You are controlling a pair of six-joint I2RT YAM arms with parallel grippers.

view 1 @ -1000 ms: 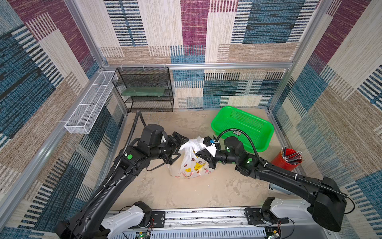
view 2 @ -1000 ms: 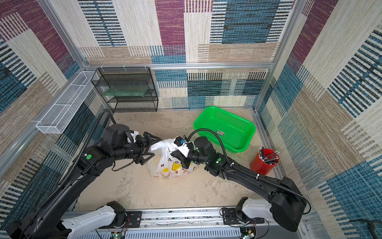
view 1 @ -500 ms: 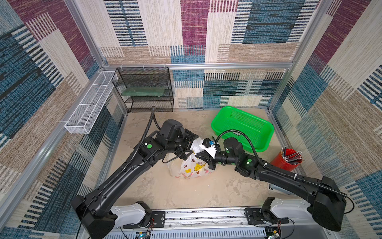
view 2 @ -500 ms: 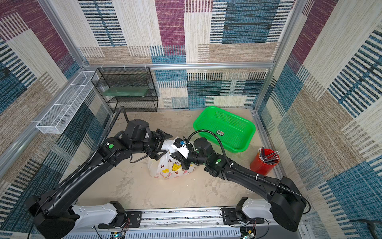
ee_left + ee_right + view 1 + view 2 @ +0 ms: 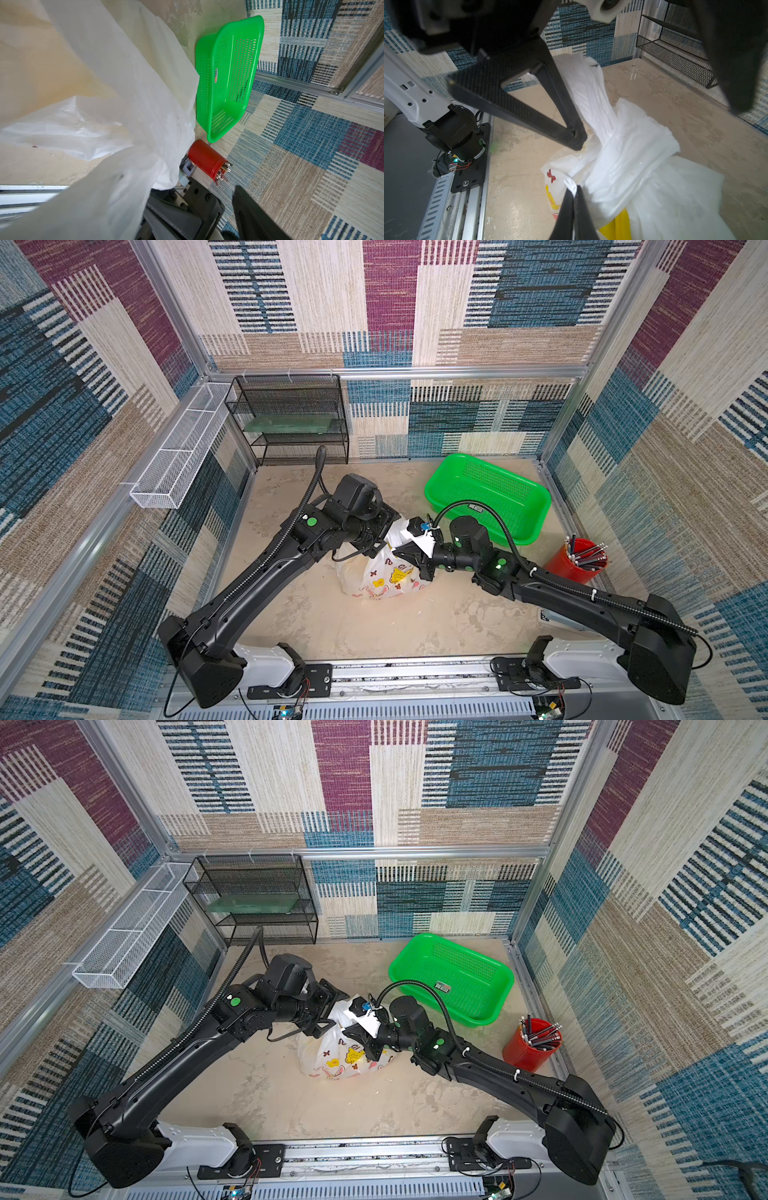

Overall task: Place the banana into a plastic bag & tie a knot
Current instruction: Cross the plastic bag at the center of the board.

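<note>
The right fingers (image 5: 564,214) are pressed together, pinching a thin white end of the plastic bag (image 5: 664,197) just beside a red print on its side. The left fingers (image 5: 508,112) stand spread wide. One triangular black finger has its tip against a handle strip (image 5: 589,99) that rises out of the bag. The other finger is well off on the strip's far side, so the strip runs up between them unclamped.

Just below that tip the white strips wrap around each other in the knot (image 5: 629,149), bunched at the bag's neck, with a broad end sticking out sideways. A yellow shape (image 5: 618,226) shows through the film under the knot; I cannot tell whether it is the banana or a print.

In both top views the bag sits near the middle of the worktop (image 5: 374,639), its cartoon prints facing the robot's base, and both arms meet over its top. A green perforated basket (image 5: 486,493) lies toward the far right corner, apart from the bag. A red cup of pens (image 5: 575,564) stands by the right wall. A black mesh shelf (image 5: 291,423) stands against the back wall, and a white wire basket (image 5: 174,460) hangs on the left wall. In the left wrist view the bag's film fills about the left half of the picture.
</note>
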